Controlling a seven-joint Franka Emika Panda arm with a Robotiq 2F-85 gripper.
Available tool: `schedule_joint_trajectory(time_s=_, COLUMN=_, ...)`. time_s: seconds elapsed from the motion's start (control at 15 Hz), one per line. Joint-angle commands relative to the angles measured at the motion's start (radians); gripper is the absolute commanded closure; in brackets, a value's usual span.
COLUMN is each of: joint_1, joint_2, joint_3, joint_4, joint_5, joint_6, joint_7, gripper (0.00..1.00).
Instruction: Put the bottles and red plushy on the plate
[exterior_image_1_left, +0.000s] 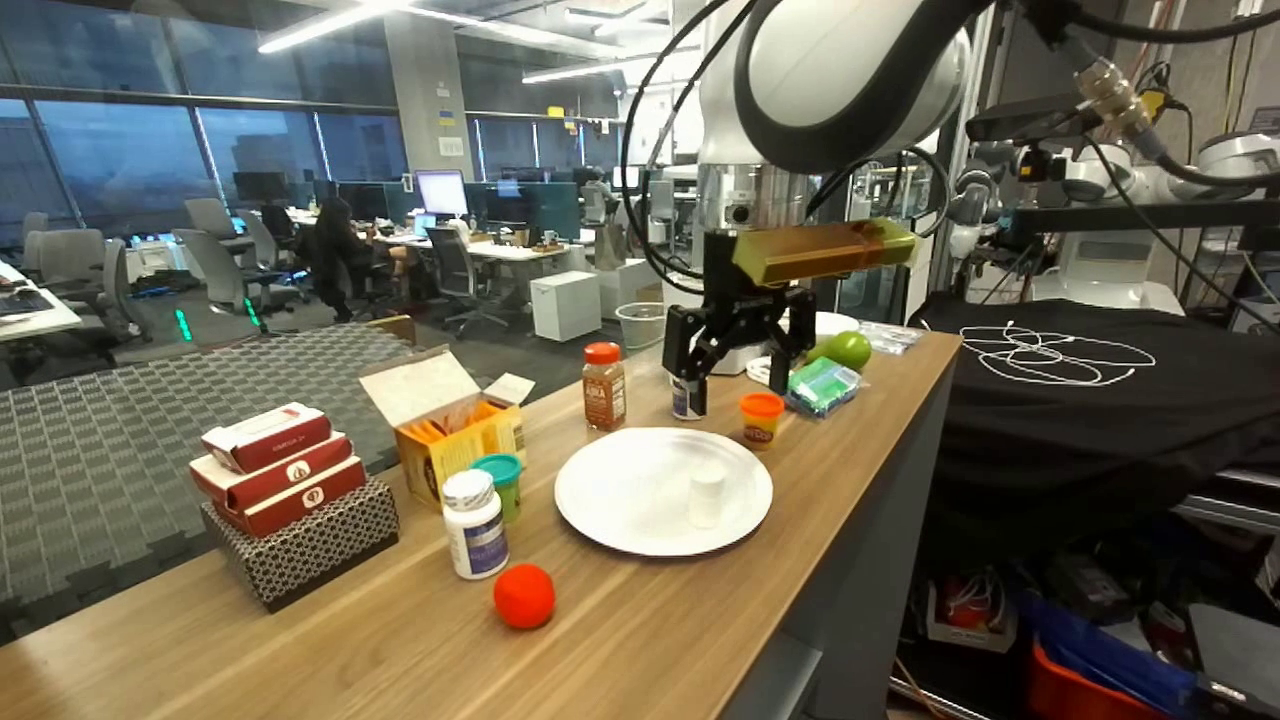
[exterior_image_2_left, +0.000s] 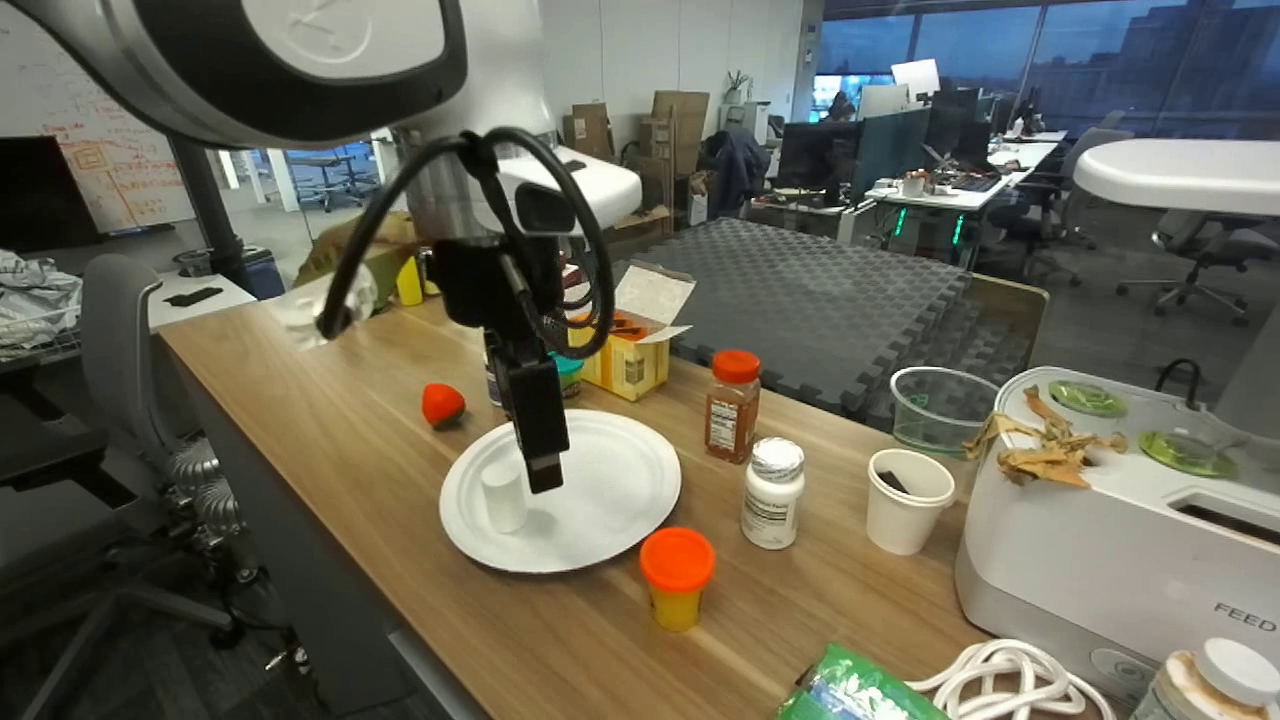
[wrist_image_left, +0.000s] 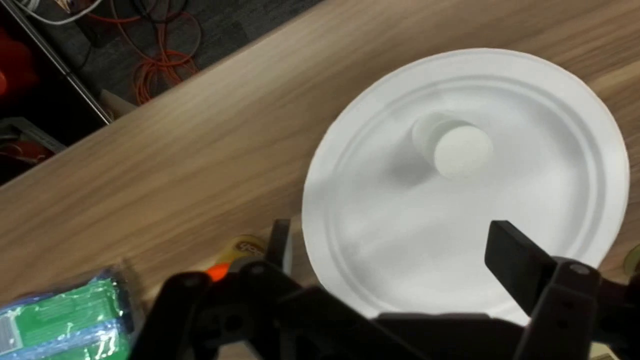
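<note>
My gripper (exterior_image_1_left: 738, 395) hangs above the worktop (exterior_image_1_left: 640, 640), its jaws spread wide apart, and in the wrist view I see the plate (wrist_image_left: 425, 250) between and beyond them. A plain white bottle (wrist_image_left: 450, 145) stands upright on the plate, off its middle. In both exterior views the red plushy (exterior_image_1_left: 524, 597) sits on the worktop, apart from the plate; near it stands a white bottle with a purplish label (exterior_image_1_left: 476, 530), with a teal-capped bottle (exterior_image_1_left: 505, 485) just beside that and an open yellow box (exterior_image_1_left: 470, 442) next to them. Elsewhere around the plate, in an exterior view, I find a red-capped bottle (exterior_image_2_left: 732, 412), a white bottle with a silvery cap (exterior_image_2_left: 772, 497) near it, and an orange-capped bottle (exterior_image_2_left: 678, 580) just beside the plate's rim, all upright on the worktop. Near the orange-capped bottle lies a green packet (exterior_image_2_left: 855, 692), just beside a coiled white cable (exterior_image_2_left: 1010, 690)
</note>
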Motion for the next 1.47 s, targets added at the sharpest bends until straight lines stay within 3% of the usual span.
schedule_joint_trajectory(time_s=0.0, joint_1=-0.013, joint_2=-0.009, joint_3=0.007, joint_4=-0.017, joint_5=0.001, joint_6=0.004, joint_7=-0.012, gripper=0.00)
schedule_joint_trajectory(time_s=0.4, joint_1=-0.015, joint_2=-0.024, joint_3=0.013, joint_4=-0.044, joint_5=0.002, joint_6=0.012, joint_7=-0.018, gripper=0.00)
schedule_joint_trajectory(time_s=0.73, joint_1=-0.049, joint_2=0.029, joint_3=-0.020, joint_4=0.039, joint_5=-0.032, joint_6=0.002, joint_7=-0.063, gripper=0.00)
schedule_joint_trajectory(time_s=1.07, joint_1=-0.115, joint_2=0.083, joint_3=-0.042, joint_4=0.135, joint_5=-0.010, joint_6=0.010, joint_7=-0.197, gripper=0.00)
schedule_joint_trajectory(time_s=1.4, joint_1=-0.172, joint_2=0.136, joint_3=-0.011, joint_4=0.196, joint_5=0.084, joint_6=-0.013, joint_7=-0.374, gripper=0.00)
